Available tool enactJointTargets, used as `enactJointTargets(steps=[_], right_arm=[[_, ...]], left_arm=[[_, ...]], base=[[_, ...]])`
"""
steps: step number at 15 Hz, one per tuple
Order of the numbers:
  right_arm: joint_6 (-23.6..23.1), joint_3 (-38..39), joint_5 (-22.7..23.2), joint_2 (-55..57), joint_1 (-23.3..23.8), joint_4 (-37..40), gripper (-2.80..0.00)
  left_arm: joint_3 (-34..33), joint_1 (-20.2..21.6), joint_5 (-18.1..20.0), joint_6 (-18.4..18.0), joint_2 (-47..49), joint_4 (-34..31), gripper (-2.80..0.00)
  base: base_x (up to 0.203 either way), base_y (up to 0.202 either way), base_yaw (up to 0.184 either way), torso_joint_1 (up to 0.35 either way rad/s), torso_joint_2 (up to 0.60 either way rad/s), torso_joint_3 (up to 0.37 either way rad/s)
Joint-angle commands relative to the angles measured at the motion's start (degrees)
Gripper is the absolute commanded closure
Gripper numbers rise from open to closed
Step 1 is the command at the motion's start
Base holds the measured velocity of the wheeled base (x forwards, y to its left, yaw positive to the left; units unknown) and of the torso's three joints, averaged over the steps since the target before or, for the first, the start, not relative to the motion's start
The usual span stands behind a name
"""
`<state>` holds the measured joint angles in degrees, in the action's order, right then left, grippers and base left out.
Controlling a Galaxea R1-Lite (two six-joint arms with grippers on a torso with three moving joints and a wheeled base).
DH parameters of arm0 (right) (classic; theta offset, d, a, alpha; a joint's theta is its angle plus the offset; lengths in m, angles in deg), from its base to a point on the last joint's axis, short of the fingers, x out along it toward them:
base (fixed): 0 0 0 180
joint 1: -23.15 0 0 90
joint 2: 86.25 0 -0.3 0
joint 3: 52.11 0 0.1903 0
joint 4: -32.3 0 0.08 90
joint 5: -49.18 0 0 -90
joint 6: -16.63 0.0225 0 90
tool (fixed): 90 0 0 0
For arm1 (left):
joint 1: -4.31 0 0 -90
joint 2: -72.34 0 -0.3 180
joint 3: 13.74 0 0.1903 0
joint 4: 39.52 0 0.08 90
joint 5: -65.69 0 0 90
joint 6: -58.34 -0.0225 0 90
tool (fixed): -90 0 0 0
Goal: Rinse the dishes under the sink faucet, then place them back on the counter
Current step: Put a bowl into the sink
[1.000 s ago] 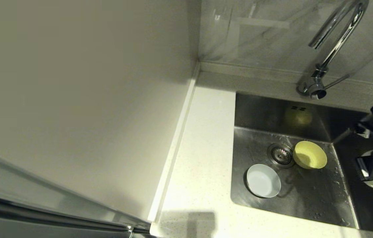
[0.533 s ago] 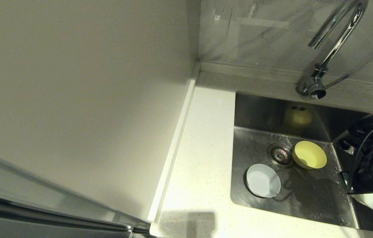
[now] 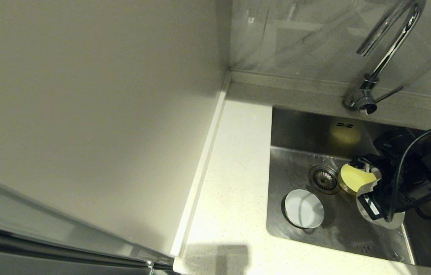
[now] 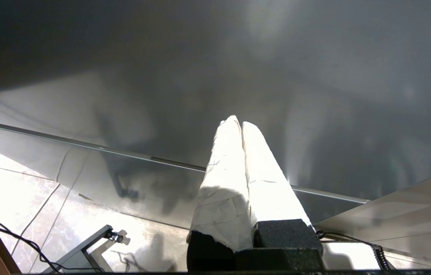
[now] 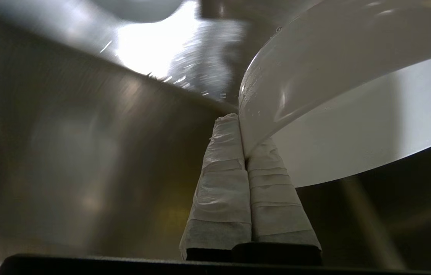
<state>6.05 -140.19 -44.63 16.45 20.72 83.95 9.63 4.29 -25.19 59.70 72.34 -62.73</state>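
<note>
Gripping the white bowl (image 5: 352,99) by its rim, my right gripper (image 5: 242,131) has its taped fingers (image 5: 223,179) pressed together on the thin wall, one outside and one inside. Seen from the head, this gripper (image 3: 368,191) sits low inside the sink (image 3: 299,130), on the side of the drain (image 3: 324,178) away from the counter (image 3: 234,191), and the white bowl (image 3: 398,222) shows only as a pale edge below my arm. The yellow bowl (image 3: 354,178) lies just beside the drain, partly hidden by my gripper. The blue-grey bowl (image 3: 304,209) rests upright on the sink floor, near the drain on its counter side. The faucet (image 3: 387,46) rises behind the sink's back wall. My left gripper (image 4: 241,126) hangs out of the head view with its fingers closed on nothing, well away from the sink.
</note>
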Motion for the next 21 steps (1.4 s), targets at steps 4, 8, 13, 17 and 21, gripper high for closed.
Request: enactJointTargets(steps=[4, 8, 13, 17, 21], right_arm=[[-18.77, -1.32, 4.06, 1.42, -2.66, 0.09, 0.00], [-19.47, -1.03, -0.23, 4.27, -5.43, -10.10, 0.00], [-19.37, 2.32, -2.85, 8.01, -6.35, -26.11, 0.00], [-25.04, 2.53, -2.71, 11.78, -6.36, -29.86, 0.00], [-29.93, 1.00, -2.69, 16.34, -6.45, -31.53, 0.00]], left_arm=[[0.00, -0.07, 0.00, 0.04, -0.18, 0.02, 0.00], [0.00, -0.06, -0.01, 0.04, -0.18, 0.02, 0.00], [0.00, 0.02, 0.00, 0.04, -0.18, 0.02, 0.00], [0.00, -0.01, -0.01, 0.04, -0.18, 0.02, 0.00], [0.00, 0.02, -0.03, 0.04, -0.20, 0.02, 0.00]], base=[[0.000, 0.000, 0.000, 0.000, 0.00, 0.000], [0.000, 0.000, 0.000, 0.000, 0.00, 0.000], [0.000, 0.000, 0.000, 0.000, 0.00, 0.000], [0.000, 0.000, 0.000, 0.000, 0.00, 0.000], [0.000, 0.000, 0.000, 0.000, 0.00, 0.000]])
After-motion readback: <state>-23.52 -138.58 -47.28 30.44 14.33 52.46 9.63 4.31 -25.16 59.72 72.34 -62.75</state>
